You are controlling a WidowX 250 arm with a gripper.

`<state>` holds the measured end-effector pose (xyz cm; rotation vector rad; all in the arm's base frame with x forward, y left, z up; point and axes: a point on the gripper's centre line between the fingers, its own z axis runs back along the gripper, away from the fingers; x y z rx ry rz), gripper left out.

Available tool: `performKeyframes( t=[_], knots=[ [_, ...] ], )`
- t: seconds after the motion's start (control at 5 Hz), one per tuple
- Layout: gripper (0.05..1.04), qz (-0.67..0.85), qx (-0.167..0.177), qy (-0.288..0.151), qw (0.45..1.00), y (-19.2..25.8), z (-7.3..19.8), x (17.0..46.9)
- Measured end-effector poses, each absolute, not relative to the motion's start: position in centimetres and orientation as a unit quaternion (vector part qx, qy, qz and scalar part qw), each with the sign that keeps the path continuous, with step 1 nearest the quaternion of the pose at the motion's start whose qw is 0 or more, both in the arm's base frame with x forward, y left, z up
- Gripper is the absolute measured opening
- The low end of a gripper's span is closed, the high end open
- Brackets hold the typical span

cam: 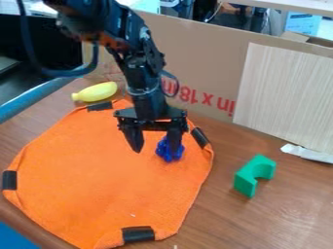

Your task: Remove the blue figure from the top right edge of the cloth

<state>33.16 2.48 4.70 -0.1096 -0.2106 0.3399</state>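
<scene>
The black gripper [155, 145] hangs over the upper right part of the orange cloth [98, 180], its two fingers spread wide apart. On the cloth, close to its right edge, is the small blue figure [170, 150]. The right finger overlaps the figure's upper part in the view; whether they touch, I cannot tell. The left finger stands off to the figure's left, over bare cloth.
A yellow banana [96, 92] lies beyond the cloth's top edge. To the right sits a green arch block [254, 175]. Black clips hold the cloth's edges. A cardboard wall [201, 63] with a pale wood-grain panel [286, 92] closes off the back of the brown table [286, 219].
</scene>
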Motion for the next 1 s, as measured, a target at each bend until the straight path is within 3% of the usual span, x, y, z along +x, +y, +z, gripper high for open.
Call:
performKeyframes(
  t=[1.0],
  knots=[
    [1.001, 0.205, -0.028, -0.094, 0.974, 3.9, 1.7, 37.5]
  ],
)
